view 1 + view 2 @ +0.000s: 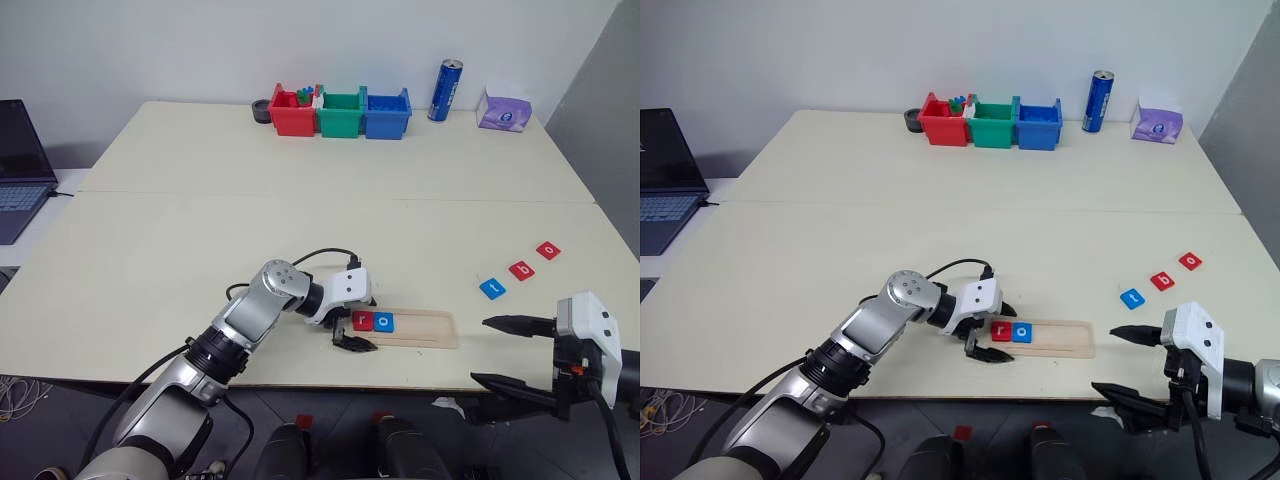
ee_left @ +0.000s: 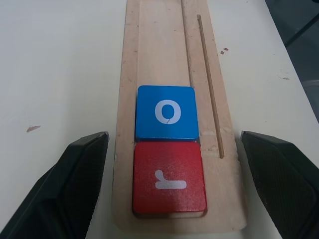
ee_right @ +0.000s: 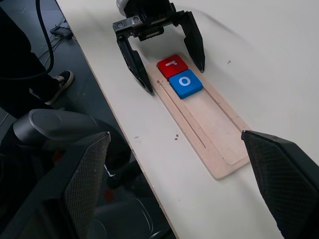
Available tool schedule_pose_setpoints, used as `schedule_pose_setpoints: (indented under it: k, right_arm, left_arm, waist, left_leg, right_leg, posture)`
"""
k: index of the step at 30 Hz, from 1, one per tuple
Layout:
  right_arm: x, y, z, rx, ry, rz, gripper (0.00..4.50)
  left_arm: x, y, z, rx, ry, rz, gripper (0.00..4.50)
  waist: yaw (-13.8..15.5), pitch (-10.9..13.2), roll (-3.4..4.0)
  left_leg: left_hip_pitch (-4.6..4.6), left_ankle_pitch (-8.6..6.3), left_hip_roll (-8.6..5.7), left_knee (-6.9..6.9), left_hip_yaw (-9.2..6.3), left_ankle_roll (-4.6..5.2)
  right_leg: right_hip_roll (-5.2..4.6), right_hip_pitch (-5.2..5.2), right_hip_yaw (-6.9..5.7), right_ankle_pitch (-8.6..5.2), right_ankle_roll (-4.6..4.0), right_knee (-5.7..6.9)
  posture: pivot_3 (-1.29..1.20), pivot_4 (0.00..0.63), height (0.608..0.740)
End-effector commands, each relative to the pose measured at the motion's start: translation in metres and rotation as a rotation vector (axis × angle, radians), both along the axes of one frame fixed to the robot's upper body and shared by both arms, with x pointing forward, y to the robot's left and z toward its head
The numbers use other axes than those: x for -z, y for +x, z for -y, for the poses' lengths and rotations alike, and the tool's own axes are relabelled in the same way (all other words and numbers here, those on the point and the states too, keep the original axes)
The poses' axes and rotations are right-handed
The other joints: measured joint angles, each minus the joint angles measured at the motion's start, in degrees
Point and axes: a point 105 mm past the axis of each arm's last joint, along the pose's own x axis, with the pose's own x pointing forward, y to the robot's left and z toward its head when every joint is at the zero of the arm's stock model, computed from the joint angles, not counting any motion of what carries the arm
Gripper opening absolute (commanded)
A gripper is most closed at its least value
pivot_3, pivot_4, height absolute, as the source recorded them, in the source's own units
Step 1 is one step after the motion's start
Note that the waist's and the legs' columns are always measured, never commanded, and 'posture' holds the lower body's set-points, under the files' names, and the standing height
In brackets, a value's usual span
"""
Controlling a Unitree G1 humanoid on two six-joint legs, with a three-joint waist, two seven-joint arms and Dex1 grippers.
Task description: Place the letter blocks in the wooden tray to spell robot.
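Left end effector (image 3: 164, 47) hangs at the near edge of the tabletop (image 1: 300, 200), fingers spread either side of the wooden tray (image 1: 425, 330) end, gripping nothing. Right end effector (image 1: 505, 352) waits near the near right corner, fingers apart, empty. Tray holds red "r" (image 2: 169, 178) and blue "o" (image 2: 166, 112), touching, at its left end. Judged: second placement just finished; three slots remain. Next letter is red "b" (image 1: 521, 270), lying between blue "t" (image 1: 491, 289) and red "o" (image 1: 547, 250) toward the right edge; likely the right arm's reach.
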Motion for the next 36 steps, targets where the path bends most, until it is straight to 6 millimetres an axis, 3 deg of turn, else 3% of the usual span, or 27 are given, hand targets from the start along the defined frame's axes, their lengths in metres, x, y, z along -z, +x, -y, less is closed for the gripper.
schedule_pose_setpoints:
  k: [1,23,33,36]
  right_arm:
    - [-0.005,-0.001,-0.001,-0.027,-0.005,0.021,4.5]
    - [-0.008,0.007,0.003,-0.03,-0.013,0.051,4.5]
    - [-0.02,0.018,0.018,0.136,0.04,0.174,4.5]
    - [-0.011,0.018,0.025,0.226,0.011,0.165,4.5]
  left_arm:
    - [-0.005,0.001,-0.001,-0.002,-0.016,0.02,4.47]
    - [-0.046,0.011,-0.018,-0.048,-0.189,0.039,4.47]
    - [-0.079,0.018,-0.042,-0.159,-0.352,0.077,4.47]
    - [-0.081,0.018,-0.049,-0.181,-0.366,0.111,4.47]
  waist:
    - [0.0,0.0,0.0]
    - [0.0,0.0,-0.01]
    - [-0.1,0.0,-0.01]
    - [-0.1,0.0,-0.01]
  left_leg:
    - [0.0,0.0,0.0,0.0,0.0,0.0]
    - [-0.01,0.0,0.04,0.0,-0.01,0.0]
    - [-0.02,0.0,0.13,0.0,-0.03,0.0]
    - [-0.03,0.0,0.15,-0.01,-0.04,0.0]
  right_leg:
    - [0.0,0.0,0.0,0.0,0.0,0.0]
    - [0.01,-0.02,-0.02,0.0,0.0,0.01]
    - [0.0,-0.02,-0.01,0.0,0.0,0.01]
    - [-0.01,-0.02,0.01,0.0,0.0,0.01]
  posture:
    - [0.0,0.15,0.74]
    - [0.0,0.15,0.74]
    - [0.0,0.15,0.74]
    - [0.0,0.15,0.74]
